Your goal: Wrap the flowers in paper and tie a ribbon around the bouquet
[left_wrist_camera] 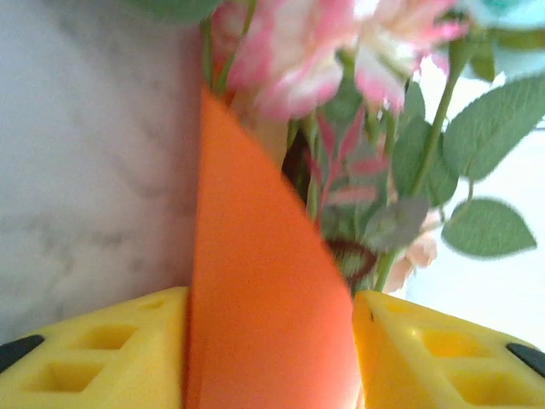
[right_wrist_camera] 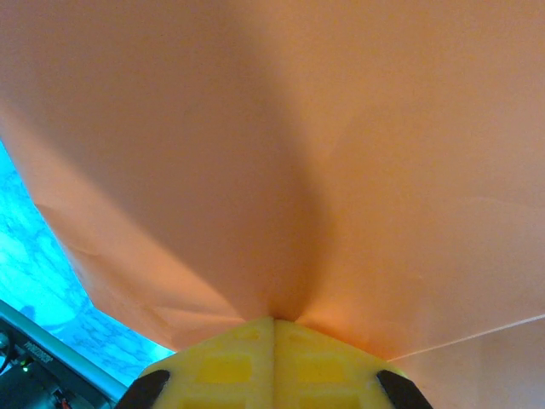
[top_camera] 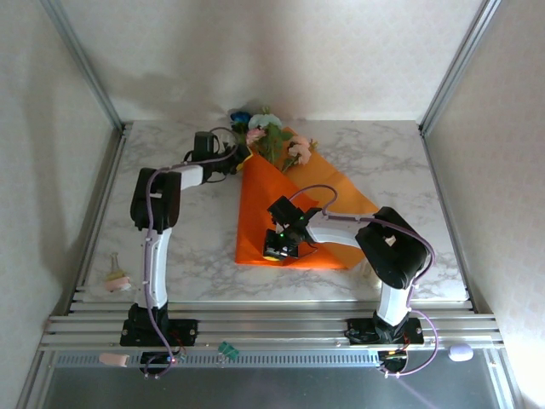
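Note:
The orange paper (top_camera: 266,200) lies on the marble table, folded over the stems of the flowers (top_camera: 269,136), whose pink, white and blue blooms stick out at the far end. My left gripper (top_camera: 244,161) is at the paper's far left corner, open, with an upright fold of paper (left_wrist_camera: 255,256) standing between its yellow fingers (left_wrist_camera: 119,349) just below the flowers (left_wrist_camera: 298,51). My right gripper (top_camera: 280,248) is at the paper's near edge. There it (right_wrist_camera: 274,320) is shut on the paper (right_wrist_camera: 272,128), which puckers into its tips. The ribbon is hidden.
A small clip-like object (top_camera: 117,279) lies near the table's left edge (top_camera: 102,247). Aluminium rails (top_camera: 272,324) run along the front, with a white object (top_camera: 461,352) at the right end. Slanted frame posts (top_camera: 85,64) flank the back corners.

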You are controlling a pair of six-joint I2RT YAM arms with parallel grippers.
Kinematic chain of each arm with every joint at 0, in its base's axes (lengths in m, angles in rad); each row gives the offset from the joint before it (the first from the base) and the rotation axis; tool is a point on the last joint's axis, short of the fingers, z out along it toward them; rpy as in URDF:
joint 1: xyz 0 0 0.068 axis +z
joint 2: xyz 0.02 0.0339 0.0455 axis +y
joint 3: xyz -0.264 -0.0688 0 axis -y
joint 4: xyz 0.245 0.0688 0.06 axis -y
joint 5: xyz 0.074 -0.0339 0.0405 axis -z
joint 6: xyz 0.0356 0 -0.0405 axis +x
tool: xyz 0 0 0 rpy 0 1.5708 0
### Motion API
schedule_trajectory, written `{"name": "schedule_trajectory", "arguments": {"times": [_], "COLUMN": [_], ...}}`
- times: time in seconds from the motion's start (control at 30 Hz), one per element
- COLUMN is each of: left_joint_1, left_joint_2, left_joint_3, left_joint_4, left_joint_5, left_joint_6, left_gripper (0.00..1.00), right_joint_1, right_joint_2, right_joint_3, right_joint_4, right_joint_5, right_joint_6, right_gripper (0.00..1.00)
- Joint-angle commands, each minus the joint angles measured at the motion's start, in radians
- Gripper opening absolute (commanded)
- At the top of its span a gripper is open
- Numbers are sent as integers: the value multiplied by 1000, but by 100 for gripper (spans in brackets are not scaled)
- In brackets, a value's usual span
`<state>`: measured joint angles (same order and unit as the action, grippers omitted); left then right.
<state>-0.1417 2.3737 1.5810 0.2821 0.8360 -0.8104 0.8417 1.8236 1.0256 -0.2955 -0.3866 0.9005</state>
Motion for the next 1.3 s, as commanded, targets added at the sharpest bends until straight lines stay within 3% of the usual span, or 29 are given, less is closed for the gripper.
{"name": "schedule_trajectory", "arguments": {"times": [0.0, 0.4, 0.73, 0.93, 1.0, 1.03, 1.17, 1.2, 1.27], "left_joint_1": [10, -11, -94, -108, -113, -116, -119, -120, -121], "left_joint_2": [-80, -339, -384, -390, -392, -396, -417, -425, -462], "left_joint_3": [-156, -575, -691, -709, -701, -701, -709, -710, -711], "left_joint_4": [-173, -143, -154, -126, -137, -143, -165, -177, -211], "left_joint_5": [-39, -41, -97, -113, -122, -132, -148, -152, -182], "left_joint_6": [119, 178, 192, 173, 177, 177, 183, 185, 188], "left_gripper": [50, 49, 44, 24, 4, 0, 0, 4, 36], "right_joint_1": [-1, -3, -3, -3, -4, -3, -3, -3, -4], "right_joint_2": [46, 49, 51, 42, 43, 41, 36, 33, 30], "right_joint_3": [-6, -12, 8, -1, -1, -1, -8, -10, -12], "right_joint_4": [-89, -82, -85, -86, -88, -89, -88, -87, -87], "right_joint_5": [12, 11, 15, 19, 20, 22, 25, 25, 26], "right_joint_6": [-20, -25, -25, -23, -23, -23, -18, -18, -18], "right_gripper": [0, 0, 0, 0, 0, 0, 0, 0, 0]}}
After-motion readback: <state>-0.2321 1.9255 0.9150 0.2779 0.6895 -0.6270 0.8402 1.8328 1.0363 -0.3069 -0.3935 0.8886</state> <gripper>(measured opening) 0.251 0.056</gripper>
